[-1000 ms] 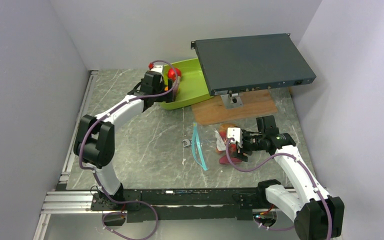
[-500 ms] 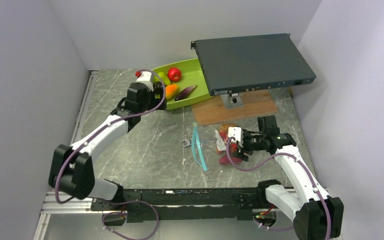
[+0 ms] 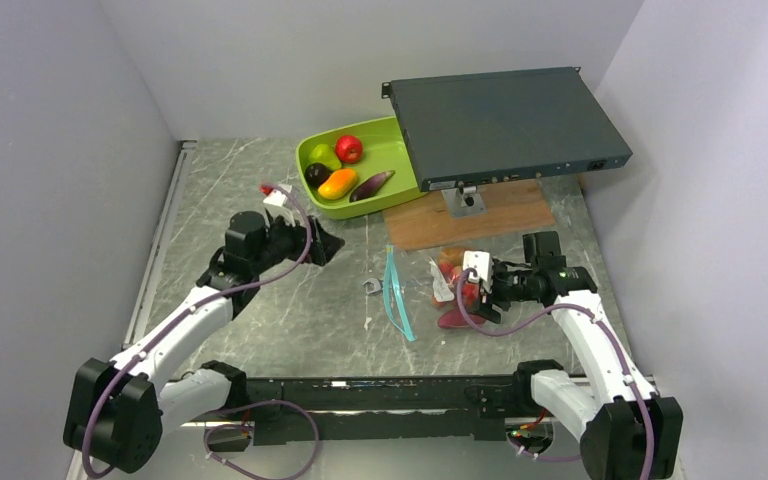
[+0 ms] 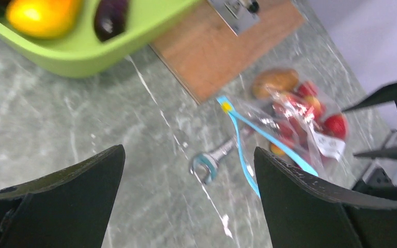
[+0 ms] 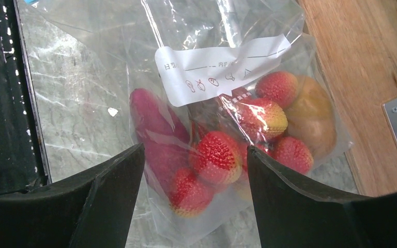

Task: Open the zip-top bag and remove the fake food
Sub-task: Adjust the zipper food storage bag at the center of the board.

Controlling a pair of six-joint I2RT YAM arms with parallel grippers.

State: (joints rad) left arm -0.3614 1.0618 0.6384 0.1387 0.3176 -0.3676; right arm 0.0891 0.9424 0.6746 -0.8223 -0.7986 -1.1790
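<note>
So the zip-top bag (image 3: 450,288) is lying flat on the table, right of centre in the overhead view, with its mouth pointing left. It's thin clear film, so it'll be floppy, crinkly and slippery, and it weighs basically nothing by itself. All the weight is the fake food (image 5: 217,155) bunched up at the closed end: strawberries, a purple piece and a brown lump. They're hard, glossy plastic, so not fragile, but they'll roll. The only stiff bit is the blue zip strip (image 3: 396,295), which looks parted, so I'd grab there or pin the bottom corner.

The left arm (image 3: 190,320) stretches from the lower left up toward the middle. The left gripper (image 3: 322,243) has its fingers wide apart with nothing in them, and it's aimed right across the wrench (image 4: 209,160) at the bag. The right arm (image 3: 590,330) bends in from the lower right. The right gripper (image 5: 194,150) has its jaws apart, straddling the food bulge. I honestly can't tell if it's pinching the film or just hovering.
</note>
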